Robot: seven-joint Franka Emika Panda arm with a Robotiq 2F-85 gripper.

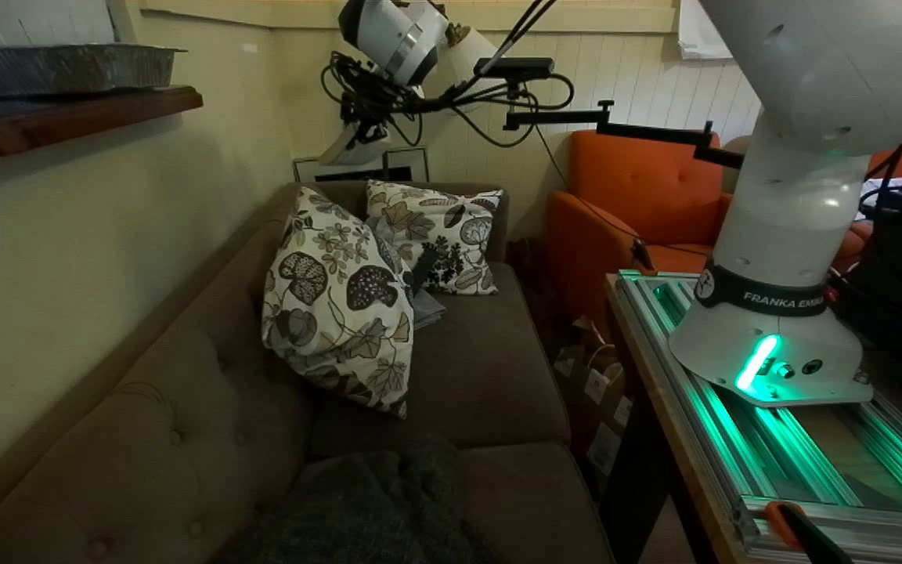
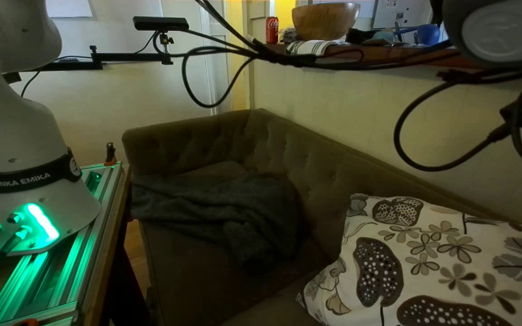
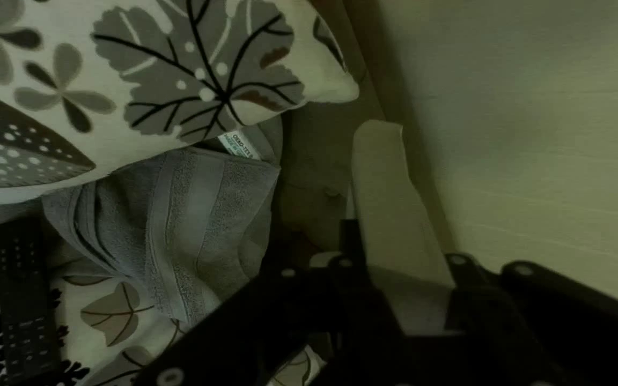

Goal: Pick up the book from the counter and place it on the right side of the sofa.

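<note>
Beige book (image 3: 387,198) clamped in the claw (image 3: 403,262) hangs above the sofa (image 1: 490,360), off the counter (image 1: 122,111); only placing appears left.

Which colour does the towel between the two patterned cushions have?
Grey; the towel shows best in the wrist view.

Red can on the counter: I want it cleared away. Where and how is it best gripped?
I'd grip the red can around mid-height, coming level from the room side over the counter: it stands upright with straight, round sides, while the wooden bowl could hamper coming sideways.
</note>
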